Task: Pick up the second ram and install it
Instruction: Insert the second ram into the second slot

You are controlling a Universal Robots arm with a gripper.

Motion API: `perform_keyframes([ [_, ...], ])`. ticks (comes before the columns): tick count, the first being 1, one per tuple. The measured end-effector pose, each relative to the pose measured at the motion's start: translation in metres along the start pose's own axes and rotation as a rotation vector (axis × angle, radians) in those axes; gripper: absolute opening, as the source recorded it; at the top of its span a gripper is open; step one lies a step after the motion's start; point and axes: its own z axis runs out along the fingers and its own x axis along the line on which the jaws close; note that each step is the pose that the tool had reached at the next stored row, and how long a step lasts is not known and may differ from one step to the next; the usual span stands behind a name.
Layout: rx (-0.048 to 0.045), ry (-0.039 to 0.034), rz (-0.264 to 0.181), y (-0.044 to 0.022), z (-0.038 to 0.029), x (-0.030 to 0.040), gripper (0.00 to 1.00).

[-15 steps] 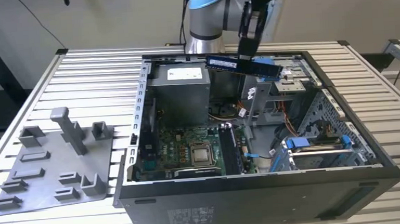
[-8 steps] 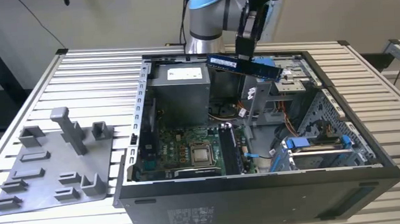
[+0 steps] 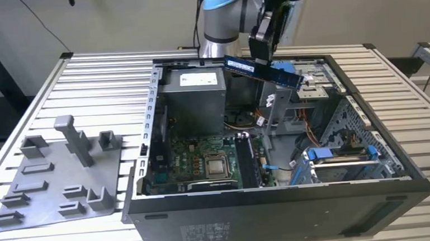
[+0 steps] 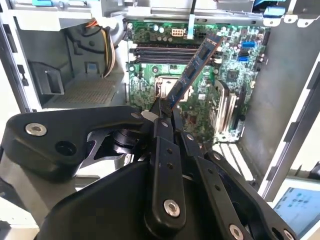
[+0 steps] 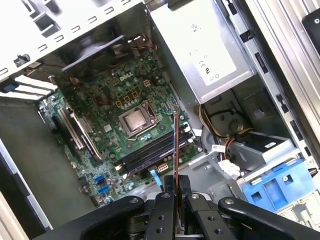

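Note:
My gripper [image 3: 260, 51] is shut on the second ram [image 3: 266, 72], a thin blue memory stick with dark chips. It hangs tilted in the air above the open computer case [image 3: 280, 214], over the back part near the power supply. In the second wrist view the stick [image 4: 194, 71] juts out from the black fingers [image 4: 161, 122] toward the motherboard [image 4: 200, 115]. The first wrist view shows the stick [image 5: 175, 145] edge-on between the fingertips, with the dark memory slots [image 5: 152, 152] far beneath it. It touches nothing but the fingers.
The case lies on its side on a slatted metal table [image 3: 86, 89]. Inside are the grey power supply [image 3: 192, 94], the processor [image 3: 216, 166], cable bundles [image 5: 220, 145] and blue drive-bay clips [image 3: 338, 154]. A grey fixture plate [image 3: 55, 183] with posts lies at the exterior view's left.

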Motion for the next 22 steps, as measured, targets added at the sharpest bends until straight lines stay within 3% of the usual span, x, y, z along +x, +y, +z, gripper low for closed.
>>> perform_keyframes([
  [8,0.0009,-0.0031,0.107,-0.0001,0.0001,0.0001,0.14],
  [14,0.001,-0.0037,0.126,-0.0004,0.0001,-0.0003,0.14],
  [22,0.0016,-0.0054,0.188,-0.0004,0.0001,-0.0005,0.14],
])
